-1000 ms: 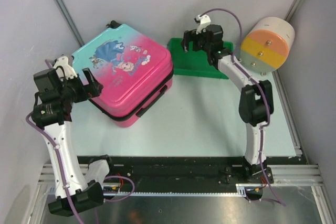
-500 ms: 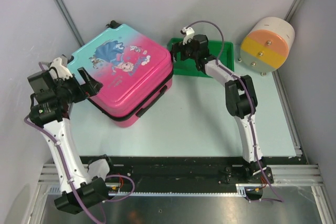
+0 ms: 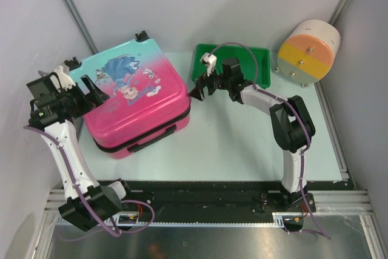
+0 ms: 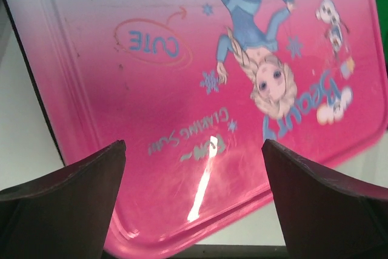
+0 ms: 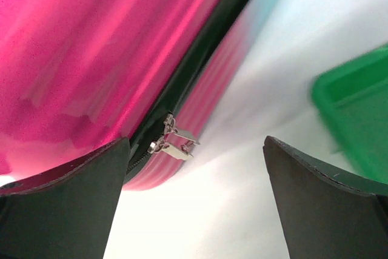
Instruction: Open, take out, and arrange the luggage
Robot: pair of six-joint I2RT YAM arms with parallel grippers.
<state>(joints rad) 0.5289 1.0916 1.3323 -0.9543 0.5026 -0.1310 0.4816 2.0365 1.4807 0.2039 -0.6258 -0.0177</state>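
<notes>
**Closed luggage lies flat on the left of the desk, both arms at its sides**

The desk [image 3: 242, 144] is a pale, smooth sheet. Plain grey walls close it in, with aluminium struts [image 3: 70, 7] running up the corners. A black rail [image 3: 200, 192] along the near edge carries the arm bases.

The luggage [image 3: 136, 98] lies on the left half of the desk with its printed face up, teal at the far end and pink toward the near end. Its black zipper [image 5: 194, 59] is shut all round, and two metal zipper pulls [image 5: 173, 141] hang together on the side facing the right arm. Black wheels [image 3: 140, 34] stick out from its far edge.

A green tray [image 3: 257, 65] sits at the far edge, just right of the luggage and not touching it. A white-and-orange cylinder [image 3: 306, 50] stands in the far right corner, well apart.

The left fingers [image 4: 60, 210] are spread wide over the luggage's left edge and hold nothing. The right fingers [image 5: 330, 204] are also spread and empty. They sit between luggage and tray and point at the zipper pulls. The right forearm crosses the tray's near edge.
</notes>
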